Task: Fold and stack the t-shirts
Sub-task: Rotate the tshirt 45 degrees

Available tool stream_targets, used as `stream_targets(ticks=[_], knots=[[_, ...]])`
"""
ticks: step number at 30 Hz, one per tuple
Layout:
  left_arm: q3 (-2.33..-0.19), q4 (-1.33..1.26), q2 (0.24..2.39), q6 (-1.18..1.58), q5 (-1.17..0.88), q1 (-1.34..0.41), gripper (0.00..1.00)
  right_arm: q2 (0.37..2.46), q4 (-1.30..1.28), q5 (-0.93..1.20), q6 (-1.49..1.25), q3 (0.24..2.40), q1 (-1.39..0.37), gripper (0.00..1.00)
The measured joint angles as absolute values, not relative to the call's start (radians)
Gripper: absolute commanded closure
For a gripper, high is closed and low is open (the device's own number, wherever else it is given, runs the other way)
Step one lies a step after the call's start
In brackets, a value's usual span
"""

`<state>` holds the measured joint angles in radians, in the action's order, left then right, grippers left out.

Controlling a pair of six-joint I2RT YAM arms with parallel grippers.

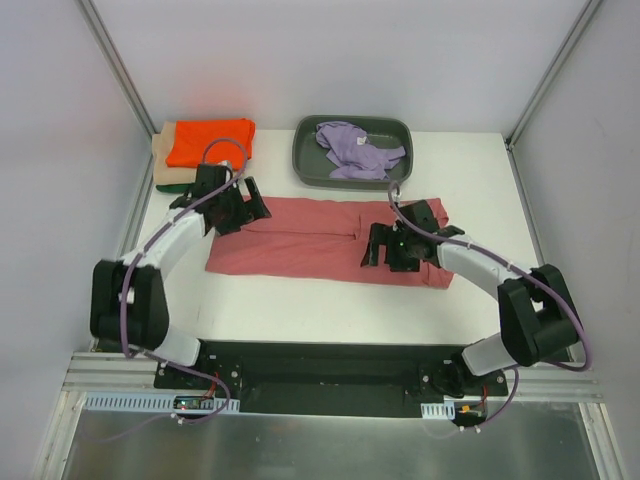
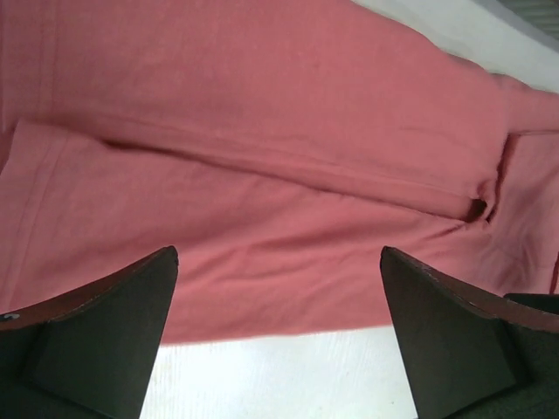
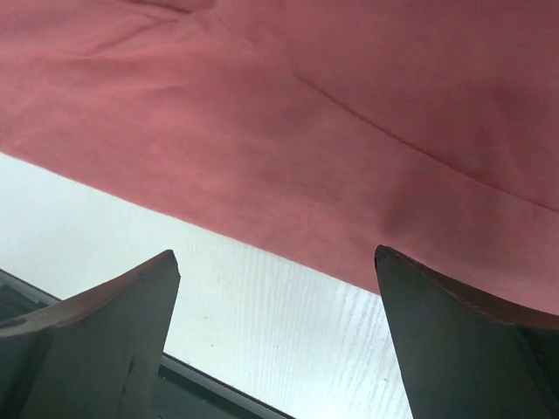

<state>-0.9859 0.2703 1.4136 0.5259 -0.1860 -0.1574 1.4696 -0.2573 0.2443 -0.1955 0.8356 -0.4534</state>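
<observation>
A dusty rose-red t-shirt [image 1: 310, 240] lies flat across the middle of the table, folded into a long band. It fills the left wrist view [image 2: 262, 157] and the right wrist view [image 3: 349, 131]. My left gripper [image 1: 243, 208] is open and empty over the shirt's left end. My right gripper [image 1: 385, 250] is open and empty over the shirt's right part. A folded orange t-shirt [image 1: 210, 142] lies on a tan one [image 1: 160, 158] with a dark green one [image 1: 172, 187] under them, at the back left. A crumpled lavender t-shirt [image 1: 355, 148] lies in the tray.
A dark grey plastic tray [image 1: 308, 165] stands at the back middle. Metal frame posts rise at the back corners. A black base plate [image 1: 320, 375] runs along the near edge; it also shows in the right wrist view [image 3: 201, 384].
</observation>
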Motion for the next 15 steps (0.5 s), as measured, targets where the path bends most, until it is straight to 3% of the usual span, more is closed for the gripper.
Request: stream_targets(ticks=[7, 15], knots=[[-1.055, 0.257, 1.705, 0.511, -0.226, -0.159, 0.01, 1.549, -0.245, 0.268, -0.237, 0.831, -0.302, 0.04], [-0.922, 0.188, 1.645, 0.525, -0.199, -0.276, 0.01, 1.645, -0.295, 0.299, -0.223, 0.942, -0.162, 0.04]])
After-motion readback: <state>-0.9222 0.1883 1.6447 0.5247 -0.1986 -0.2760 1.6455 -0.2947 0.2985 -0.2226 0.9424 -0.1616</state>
